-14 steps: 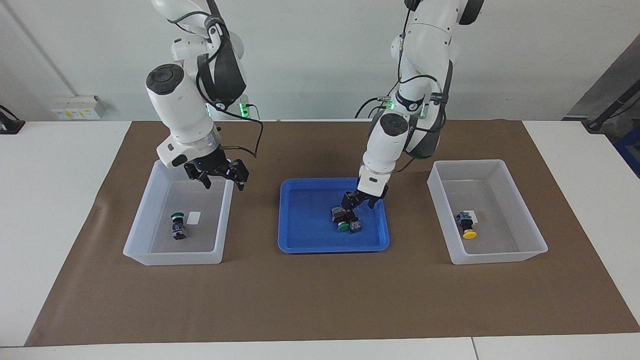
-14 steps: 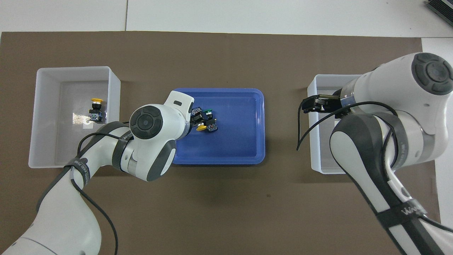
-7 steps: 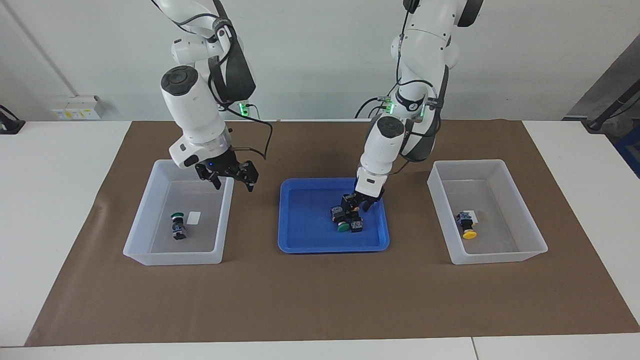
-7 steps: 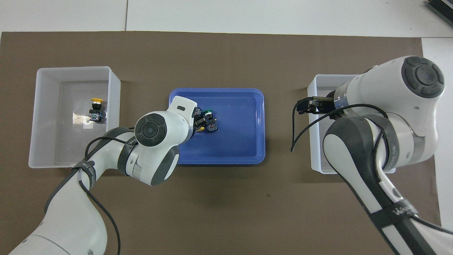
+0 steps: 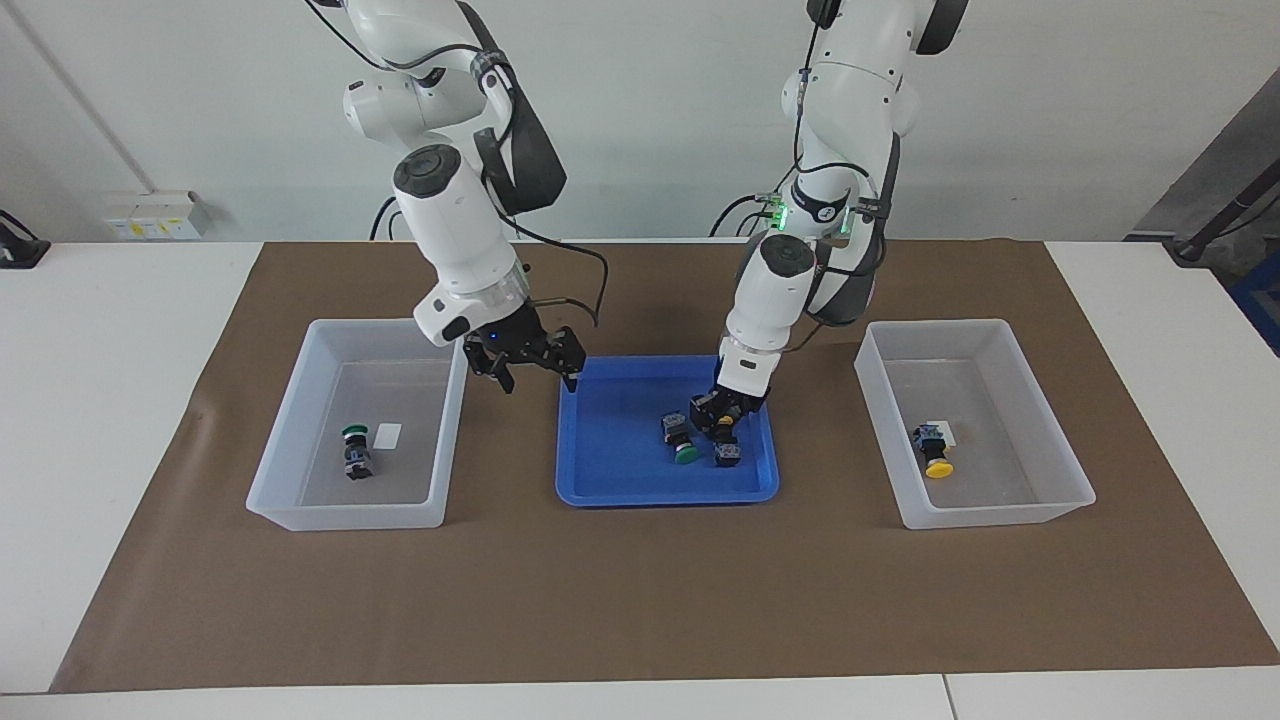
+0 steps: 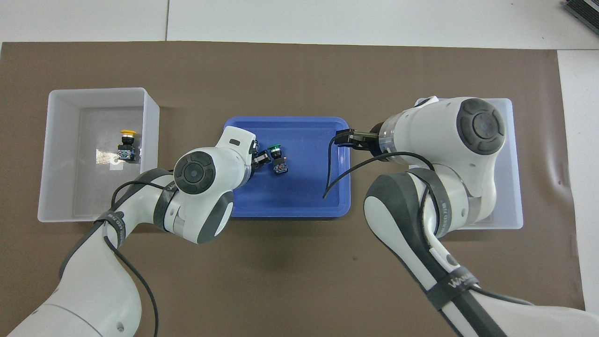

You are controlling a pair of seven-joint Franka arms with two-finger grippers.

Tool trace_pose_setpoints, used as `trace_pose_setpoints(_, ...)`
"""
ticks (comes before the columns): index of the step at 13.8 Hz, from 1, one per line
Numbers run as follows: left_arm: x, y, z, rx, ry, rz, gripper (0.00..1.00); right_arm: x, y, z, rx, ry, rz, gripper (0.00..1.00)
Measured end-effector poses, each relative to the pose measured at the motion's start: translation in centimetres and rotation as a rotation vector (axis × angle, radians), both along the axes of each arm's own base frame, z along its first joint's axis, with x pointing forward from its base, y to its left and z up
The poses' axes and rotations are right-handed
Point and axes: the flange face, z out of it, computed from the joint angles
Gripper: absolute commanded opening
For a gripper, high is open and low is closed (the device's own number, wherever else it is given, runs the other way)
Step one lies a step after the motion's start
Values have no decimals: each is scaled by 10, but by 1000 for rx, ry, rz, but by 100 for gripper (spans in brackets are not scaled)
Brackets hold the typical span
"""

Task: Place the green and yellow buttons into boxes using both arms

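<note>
A pick from the blue plastic tray (image 5: 600, 485) is judged in hand. The left claw (image 5: 727, 418) is set low there, grip not discernible, with the green-capped push-button (image 5: 684, 442) at its two o'clock. The right claw (image 5: 528, 368) is held released over the rim. A clean lift is needed next.

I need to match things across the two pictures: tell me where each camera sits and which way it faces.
Facing view: high across the table, looking at the robots; both arms show, right gripper at the blue tray edge, left gripper down in the tray.
Overhead view: above the robots' end, looking steeply down; arms enter from the bottom.
Shared: the tray, the green-capped button in it, and the box holding the yellow-capped button.
</note>
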Motion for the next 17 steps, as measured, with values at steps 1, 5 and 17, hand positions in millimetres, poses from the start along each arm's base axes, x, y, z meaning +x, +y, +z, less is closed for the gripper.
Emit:
trace_pose_setpoints(1, 2, 1, 1, -2, -4, 2, 2, 0, 18, -8, 14, -34, 18, 100)
trace_pose_setpoints(5, 30, 22, 22, 11, 10, 32, 0, -5, 72, -47, 23, -134, 115, 100)
trace_pose_setpoints(17, 127, 261, 132, 125, 66, -137, 0, -42, 160, -140, -11, -236, 347, 100)
